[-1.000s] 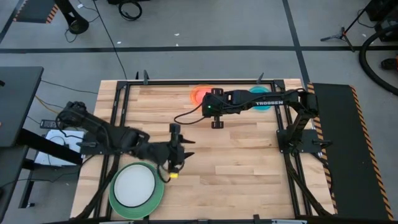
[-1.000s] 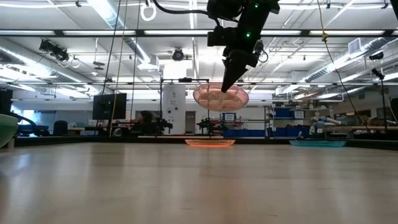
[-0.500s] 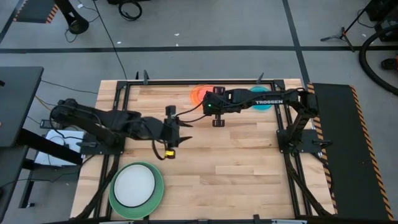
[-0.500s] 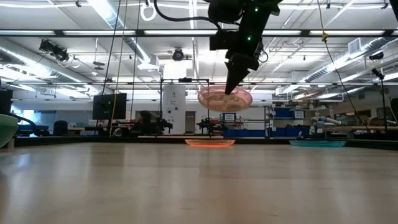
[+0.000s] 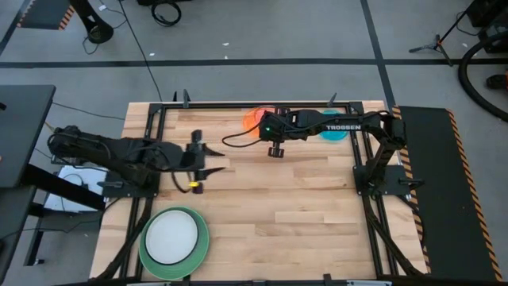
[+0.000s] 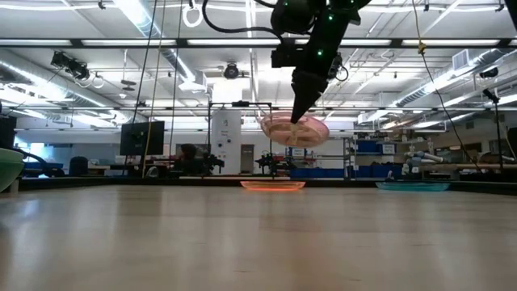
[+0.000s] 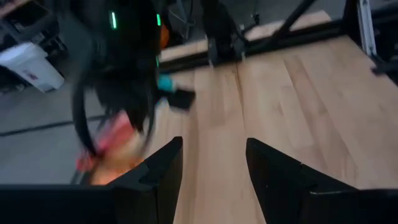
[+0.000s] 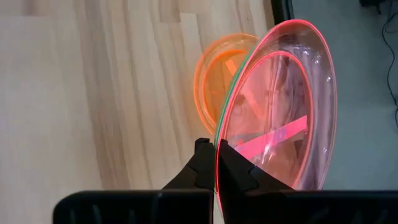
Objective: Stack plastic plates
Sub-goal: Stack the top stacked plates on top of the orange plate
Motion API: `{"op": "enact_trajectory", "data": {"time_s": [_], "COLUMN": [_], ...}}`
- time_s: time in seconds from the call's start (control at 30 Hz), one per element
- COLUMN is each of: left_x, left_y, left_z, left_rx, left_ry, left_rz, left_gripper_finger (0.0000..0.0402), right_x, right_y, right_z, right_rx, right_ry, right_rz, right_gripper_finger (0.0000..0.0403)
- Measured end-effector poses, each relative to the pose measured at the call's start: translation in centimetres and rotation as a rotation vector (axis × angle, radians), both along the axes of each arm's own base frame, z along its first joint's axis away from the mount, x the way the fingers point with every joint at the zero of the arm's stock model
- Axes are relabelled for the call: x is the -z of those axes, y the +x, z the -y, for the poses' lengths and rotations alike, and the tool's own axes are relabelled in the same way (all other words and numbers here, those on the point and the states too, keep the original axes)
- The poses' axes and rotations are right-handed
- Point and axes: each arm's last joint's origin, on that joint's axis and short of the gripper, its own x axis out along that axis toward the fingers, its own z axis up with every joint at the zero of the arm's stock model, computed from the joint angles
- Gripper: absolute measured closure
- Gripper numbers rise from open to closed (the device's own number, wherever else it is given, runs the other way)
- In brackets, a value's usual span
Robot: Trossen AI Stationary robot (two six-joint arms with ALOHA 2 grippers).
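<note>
My right gripper hangs over the table's far middle, shut on a translucent pink plate. The plate is in the air above the small orange plate, which lies flat on the wood. A thin green line runs along the pink rim; whether that is a second plate I cannot tell. A cyan plate lies to the right. A white plate sits in a large green plate at the near left. My left gripper is open over bare wood at the left. Black and purple plates do not show. My right gripper pinches the pink plate's rim between its two fingers, coming from above and pointing down. The plate is lifted clear and juts out from the fingertips, slightly tilted, above the orange plate.
A black metal frame borders the table on the left, far and right sides. Bare wood fills the middle and near right. The room beyond holds shelves and equipment.
My left gripper has drawn back toward the table's left and far side, away from the green and white stack, staying open. My right gripper has carried the pink plate a little toward the far edge, over the orange plate, and the plate has sunk slightly.
</note>
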Motion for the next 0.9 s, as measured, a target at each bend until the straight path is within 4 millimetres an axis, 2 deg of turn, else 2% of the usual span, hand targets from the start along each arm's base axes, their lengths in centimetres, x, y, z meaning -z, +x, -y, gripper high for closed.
{"op": "enact_trajectory", "data": {"time_s": [0.23,0.43,0.6,0.9], "left_x": [4.6,6.2,6.3,6.4], "left_y": [-5.3,-8.1,-9.0,-9.0], "left_z": [-2.0,-3.4,-3.4,-3.3], "left_rx": [-0.065,-0.127,-0.104,-0.078], "left_ry": [-0.01,-0.037,-0.073,-0.078], "left_rz": [0.015,0.127,0.168,0.155], "left_gripper_finger": [0.022,0.022,0.022,0.022], "right_x": [0.0,1.4,3.7,9.0], "right_y": [-0.5,0.0,1.7,3.9], "right_z": [1.8,3.3,3.9,5.0], "right_rx": [0.051,0.03,-0.046,-0.18], "right_ry": [0.001,0.001,-0.057,-0.071], "right_rz": [0.005,0.109,0.147,-0.062], "right_gripper_finger": [0.0394,0.0394,0.0394,0.0394]}}
